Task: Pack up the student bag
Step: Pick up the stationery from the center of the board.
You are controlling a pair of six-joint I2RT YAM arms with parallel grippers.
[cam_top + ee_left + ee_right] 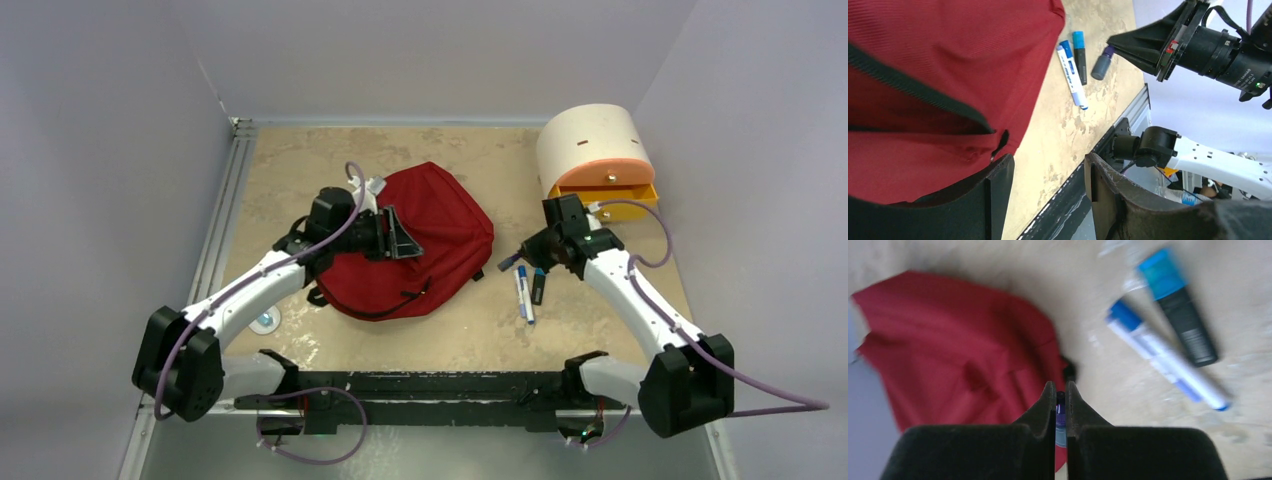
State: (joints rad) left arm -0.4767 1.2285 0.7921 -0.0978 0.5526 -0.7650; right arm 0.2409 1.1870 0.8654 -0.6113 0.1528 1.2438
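Note:
The student bag [420,245], a dark red soft backpack with a black zipper, lies in the middle of the table and covers the left part of the left wrist view [933,75]. My left gripper [405,235] hovers over the bag, open; in its wrist view [1046,162] one finger lies against the red fabric and only bare table shows in the gap. My right gripper [522,258] hangs just right of the bag, shut on a grey marker with a purple end [1101,65], which shows between the jaws [1060,412].
A white-and-blue marker [523,293] and a black marker with a blue cap [539,285] lie side by side on the table under the right gripper. A cream-and-orange drawer box [595,150] stands at the back right. A small round white object [265,321] sits near the left edge.

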